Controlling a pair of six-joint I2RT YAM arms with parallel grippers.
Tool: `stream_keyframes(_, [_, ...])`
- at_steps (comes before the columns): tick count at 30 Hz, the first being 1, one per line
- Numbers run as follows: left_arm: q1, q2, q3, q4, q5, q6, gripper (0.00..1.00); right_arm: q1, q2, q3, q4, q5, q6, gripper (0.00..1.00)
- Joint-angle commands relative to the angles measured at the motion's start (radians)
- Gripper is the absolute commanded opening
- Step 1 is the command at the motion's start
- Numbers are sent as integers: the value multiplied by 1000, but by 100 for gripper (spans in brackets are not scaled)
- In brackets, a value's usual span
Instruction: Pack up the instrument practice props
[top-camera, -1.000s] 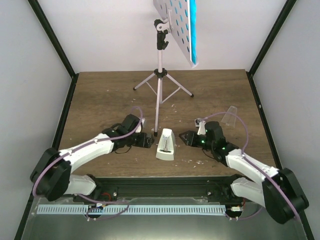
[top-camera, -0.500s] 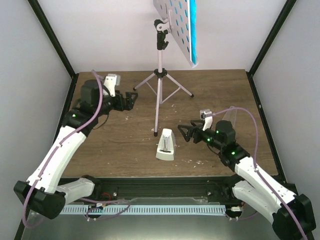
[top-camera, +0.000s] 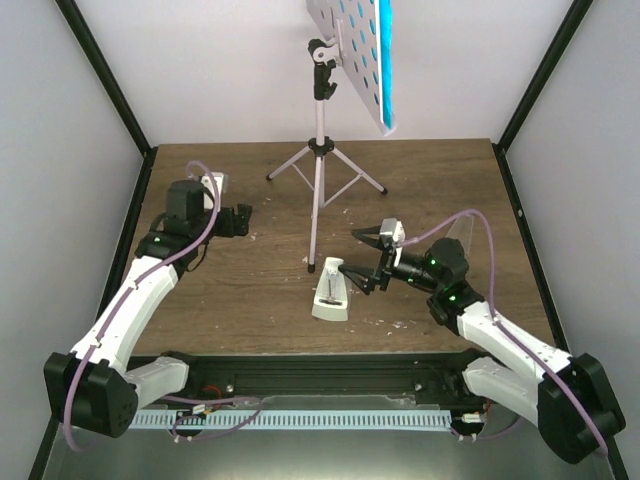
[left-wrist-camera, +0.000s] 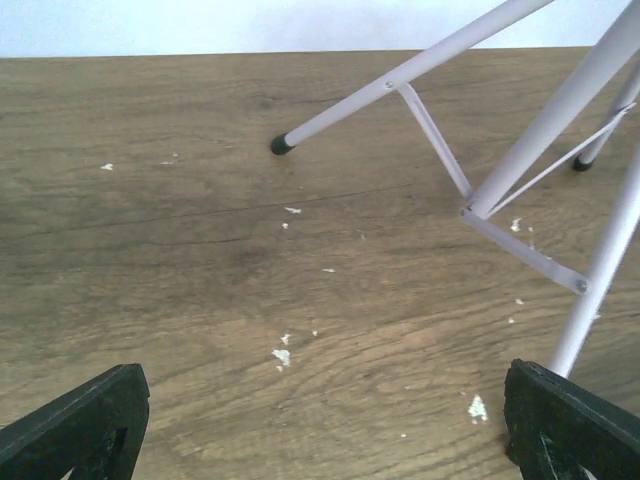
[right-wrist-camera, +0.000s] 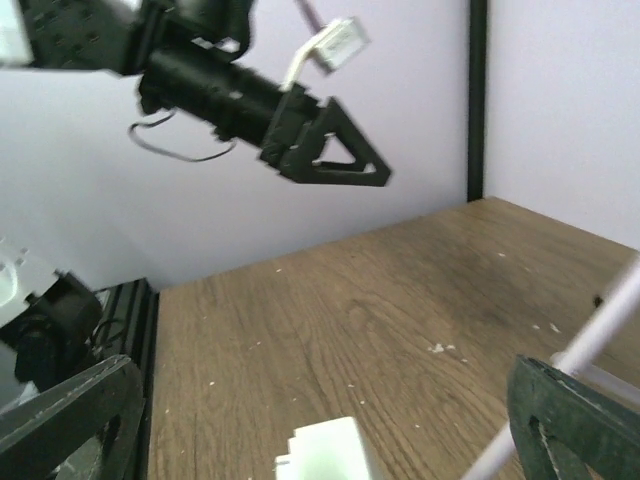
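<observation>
The pale music stand stands at the back centre on its tripod legs, its perforated desk tilted high up. The teal booklet rests on that desk. The small white metronome sits upright in front of the stand. My right gripper is open just right of the metronome's top, whose white tip shows low between its fingers. My left gripper is open at the left, holding nothing. In its wrist view a stand leg crosses the wood ahead of the left gripper.
A clear plastic cover stands on the table at the right, behind my right arm. Small white crumbs lie scattered on the wood. Black frame posts and pale walls close in the sides and the back.
My left arm has swung away from the metronome to the left back of the table. My right gripper has opened wide and moved left toward the metronome's top.
</observation>
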Motion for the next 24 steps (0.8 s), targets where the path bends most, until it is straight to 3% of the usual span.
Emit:
stream_keyframes(1, [5,16,15,34,-66,59,98,59,58,-32,185,-77,-112,100])
stream_keyframes(6, [4,-15,-12,43,-140,83,97,115,164,-25,214,-65,-171,100])
stream_keyframes(12, [3,-33,-16,48,-102,82,97,175,238,-52,219,31,-259,100])
stream_keyframes(17, [3,-49,-21,49,-111,80,97,178,252,-101,284,91,-268,100])
stream_keyframes(24, [2,-69,-37,55,-114,82,97,178,234,-132,239,166,-309,100])
